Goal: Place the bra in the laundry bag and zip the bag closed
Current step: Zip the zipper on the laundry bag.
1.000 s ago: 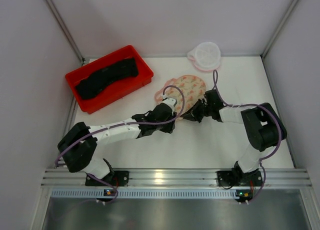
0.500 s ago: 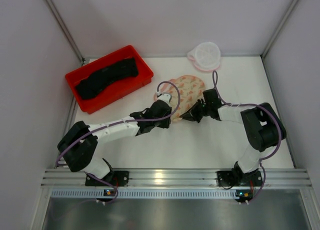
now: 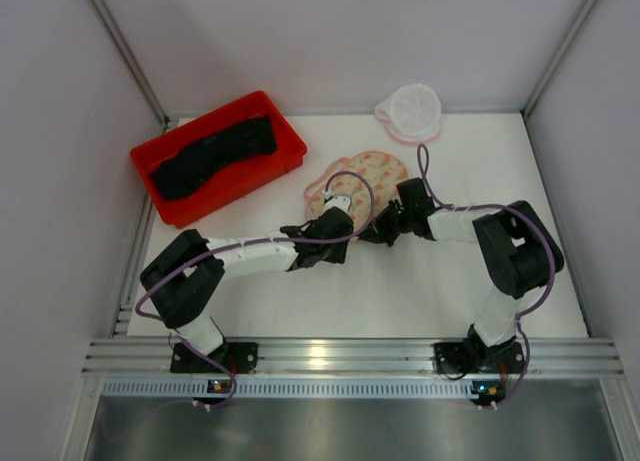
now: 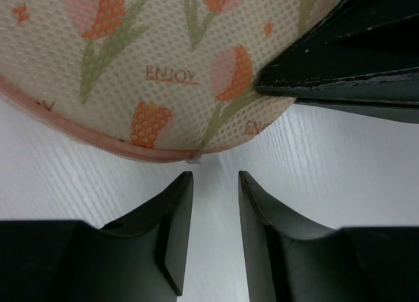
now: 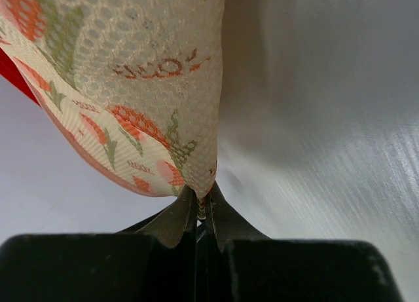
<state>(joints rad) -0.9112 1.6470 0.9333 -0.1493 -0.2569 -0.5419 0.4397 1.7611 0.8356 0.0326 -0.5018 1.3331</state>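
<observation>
Your left gripper (image 4: 215, 177), jaws part-spread, has closed in on the tulip-print mesh pouch (image 4: 163, 59), whose edge your right gripper (image 5: 203, 204) pinches. The bra (image 3: 212, 153) waits untouched.

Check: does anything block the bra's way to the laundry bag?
Only the red plastic tray's wall around the black fabric bra. The peach oval patterned fabric, pinched by the right end effector, lies nearer the arms, off the line to the round white mesh bag.

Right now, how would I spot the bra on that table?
Look to the far left corner of the table, where a red bin sits. The bra lies inside it: the only plain black cloth, unlike the tulip-print piece and the white mesh bag.
</observation>
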